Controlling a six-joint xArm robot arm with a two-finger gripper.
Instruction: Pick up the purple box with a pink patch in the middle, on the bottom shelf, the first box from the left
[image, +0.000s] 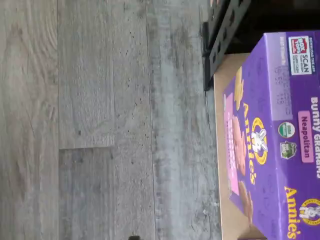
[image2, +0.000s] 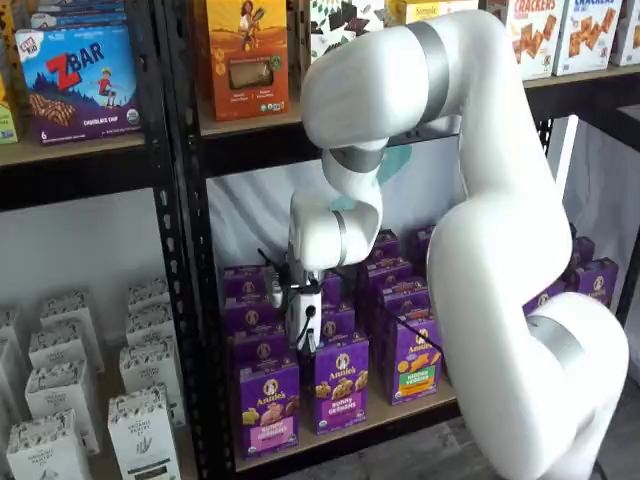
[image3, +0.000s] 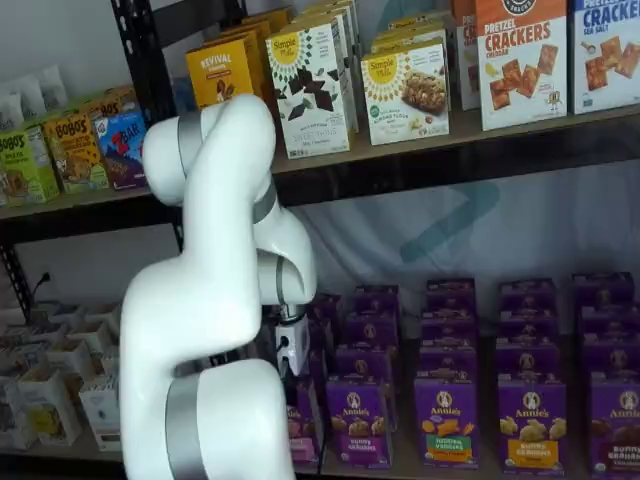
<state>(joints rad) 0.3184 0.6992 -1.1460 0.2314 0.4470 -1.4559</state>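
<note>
The purple box (image2: 267, 405) stands upright at the left end of the bottom shelf (image2: 385, 422), with a pink panel low on its front. In the wrist view it (image: 272, 135) fills one side, reading "Neapolitan", on the tan board (image: 223, 95). In a shelf view it (image3: 304, 422) is partly hidden behind the arm. My gripper (image2: 301, 345) hangs close to the box, near the shelf's front edge. Its white body shows in both shelf views (image3: 290, 368). The fingers are dark against the cartons and no gap shows. It holds nothing that I can see.
A purple carton with a pinkish-purple panel (image2: 342, 385) and one with a green panel (image2: 415, 362) stand to the right, with several more rows behind. A black perforated upright (image2: 185, 300) stands close on the left. White cartons (image2: 140, 430) fill the neighbouring bay. Grey plank floor (image: 100, 120) lies below.
</note>
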